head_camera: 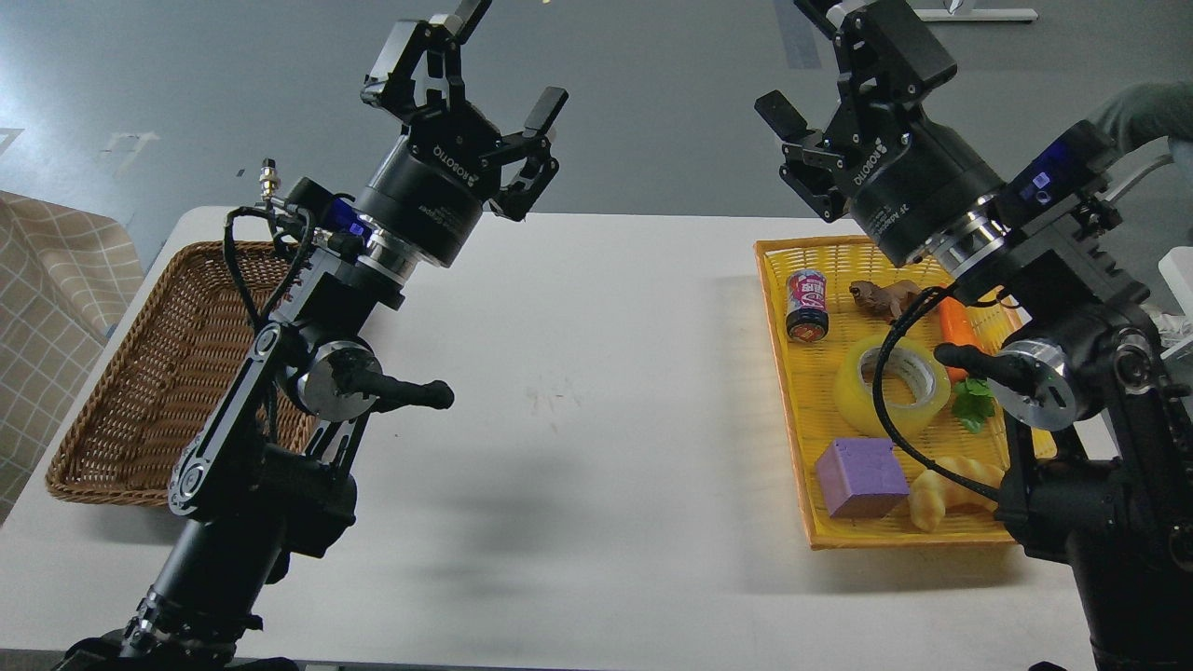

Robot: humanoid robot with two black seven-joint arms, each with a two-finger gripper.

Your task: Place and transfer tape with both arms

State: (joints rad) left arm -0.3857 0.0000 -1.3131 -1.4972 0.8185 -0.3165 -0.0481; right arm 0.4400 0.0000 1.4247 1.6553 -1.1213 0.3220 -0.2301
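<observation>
The tape [862, 391], a yellowish translucent roll with a pale core, lies flat in the yellow tray [779, 373] at the right of the white table; a black cable of my right arm crosses in front of it. My left gripper [499, 65] is open and empty, raised high above the table's back edge, left of centre. My right gripper [797, 65] is open and empty, raised above the tray's far end, well above the tape; its upper finger reaches the top edge of the view.
The tray also holds a small can [807, 303], a brown toy [881, 296], a carrot [956, 326], a purple cube [860, 477] and a yellow croissant toy [941, 494]. A brown wicker basket [158, 373] stands at the table's left.
</observation>
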